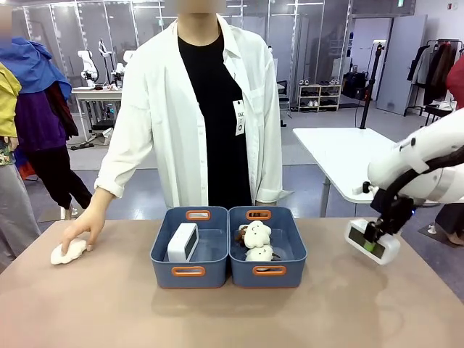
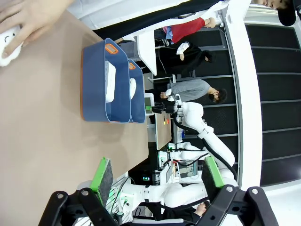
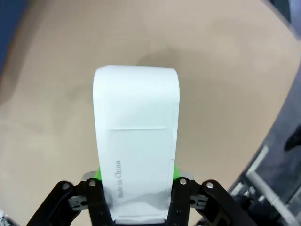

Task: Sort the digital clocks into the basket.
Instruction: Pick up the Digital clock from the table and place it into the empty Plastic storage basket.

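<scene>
Gripping second digital clock (image 1: 391, 250) with right gripper (image 1: 373, 243), clenched on white body, out at right end of table (image 1: 87, 304), well apart from basket (image 1: 217, 275). Counting first clock (image 1: 183, 241) as done: upright inside that basket. Judging roughly halfway; carry and drop left. Idling left gripper (image 2: 157, 174), jaws wide, holding nothing. Noting plush toys (image 1: 255, 235) in twin bin (image 1: 299, 254), person's hand (image 1: 83, 228) on another toy (image 1: 67, 252) far left.

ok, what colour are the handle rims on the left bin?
Orange. The bin itself is blue-grey; its rims show best in the front view.
</scene>
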### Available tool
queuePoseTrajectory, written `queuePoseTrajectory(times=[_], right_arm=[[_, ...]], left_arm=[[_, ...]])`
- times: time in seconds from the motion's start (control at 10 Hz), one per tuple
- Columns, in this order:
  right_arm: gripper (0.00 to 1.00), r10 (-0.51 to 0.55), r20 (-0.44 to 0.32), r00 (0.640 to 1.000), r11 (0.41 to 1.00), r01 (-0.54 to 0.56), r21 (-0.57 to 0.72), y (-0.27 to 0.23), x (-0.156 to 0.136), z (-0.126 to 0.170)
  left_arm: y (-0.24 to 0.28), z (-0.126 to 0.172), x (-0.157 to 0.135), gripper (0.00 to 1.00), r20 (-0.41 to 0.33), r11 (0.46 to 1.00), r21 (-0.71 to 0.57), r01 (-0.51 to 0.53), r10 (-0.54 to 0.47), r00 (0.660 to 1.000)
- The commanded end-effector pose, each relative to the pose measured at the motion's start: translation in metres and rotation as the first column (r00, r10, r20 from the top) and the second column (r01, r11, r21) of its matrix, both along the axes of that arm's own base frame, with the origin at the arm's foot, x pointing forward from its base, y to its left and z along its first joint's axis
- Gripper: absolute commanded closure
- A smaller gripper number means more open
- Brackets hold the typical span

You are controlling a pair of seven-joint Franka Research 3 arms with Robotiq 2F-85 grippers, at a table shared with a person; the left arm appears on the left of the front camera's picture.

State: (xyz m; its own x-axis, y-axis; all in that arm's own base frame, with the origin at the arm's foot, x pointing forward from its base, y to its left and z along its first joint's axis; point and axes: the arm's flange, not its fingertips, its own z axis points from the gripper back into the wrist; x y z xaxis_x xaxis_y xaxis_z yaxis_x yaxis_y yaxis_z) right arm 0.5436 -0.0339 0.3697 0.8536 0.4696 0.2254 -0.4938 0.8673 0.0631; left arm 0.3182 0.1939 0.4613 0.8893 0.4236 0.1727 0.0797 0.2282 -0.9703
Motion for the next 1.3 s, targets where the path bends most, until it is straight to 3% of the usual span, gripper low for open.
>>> queuePoseTrajectory(times=[0.0,0.1,0.2,0.3,0.6,0.7,0.8,0.9,1.0,1.1,1.2], right_arm=[[1.0,0.226,0.12,0.967,0.962,-0.241,0.129,0.048,-0.031,0.07],[1.0,0.362,0.152,0.92,0.896,-0.388,0.214,0.092,-0.038,0.103],[1.0,0.474,0.173,0.863,0.827,-0.504,0.25,0.151,-0.038,0.114],[1.0,0.525,0.186,0.83,0.793,-0.557,0.248,0.202,-0.031,0.104],[1.0,0.563,0.173,0.808,0.754,-0.588,0.292,0.313,-0.027,0.052],[1.0,0.566,0.201,0.799,0.771,-0.6,0.215,0.306,-0.036,0.065],[1.0,0.417,0.252,0.873,0.808,-0.483,0.336,0.237,-0.032,0.112],[1.0,0.414,0.287,0.864,0.787,-0.498,0.364,0.142,-0.063,0.142],[1.0,0.349,0.33,0.877,0.725,-0.475,0.498,0.044,-0.112,0.157],[1.0,0.249,0.432,0.867,0.599,-0.488,0.634,-0.046,-0.16,0.161],[1.0,0.148,0.435,0.888,0.622,-0.426,0.657,-0.093,-0.176,0.145]], left_arm=[[0.0,0.004,-0.005,0.03,-0.015,1.0,-0.005,0.009,-0.009,1.0],[0.0,0.004,-0.005,0.03,-0.015,1.0,-0.005,0.009,-0.009,1.0],[0.0,0.004,-0.005,0.03,-0.015,1.0,-0.005,0.009,-0.009,1.0],[0.0,0.004,-0.005,0.03,-0.015,1.0,-0.005,0.009,-0.009,1.0],[0.0,0.004,-0.005,0.03,-0.015,1.0,-0.005,0.009,-0.009,1.0],[0.0,0.004,-0.005,0.03,-0.015,1.0,-0.005,0.009,-0.009,1.0],[0.0,0.004,-0.005,0.03,-0.015,1.0,-0.005,0.009,-0.009,1.0],[0.0,0.004,-0.005,0.03,-0.015,1.0,-0.005,0.009,-0.009,1.0],[0.0,0.004,-0.005,0.03,-0.015,1.0,-0.005,0.009,-0.009,1.0],[0.0,0.004,-0.005,0.03,-0.015,1.0,-0.005,0.009,-0.009,1.0],[0.0,0.004,-0.005,0.03,-0.015,1.0,-0.005,0.009,-0.009,1.0]])
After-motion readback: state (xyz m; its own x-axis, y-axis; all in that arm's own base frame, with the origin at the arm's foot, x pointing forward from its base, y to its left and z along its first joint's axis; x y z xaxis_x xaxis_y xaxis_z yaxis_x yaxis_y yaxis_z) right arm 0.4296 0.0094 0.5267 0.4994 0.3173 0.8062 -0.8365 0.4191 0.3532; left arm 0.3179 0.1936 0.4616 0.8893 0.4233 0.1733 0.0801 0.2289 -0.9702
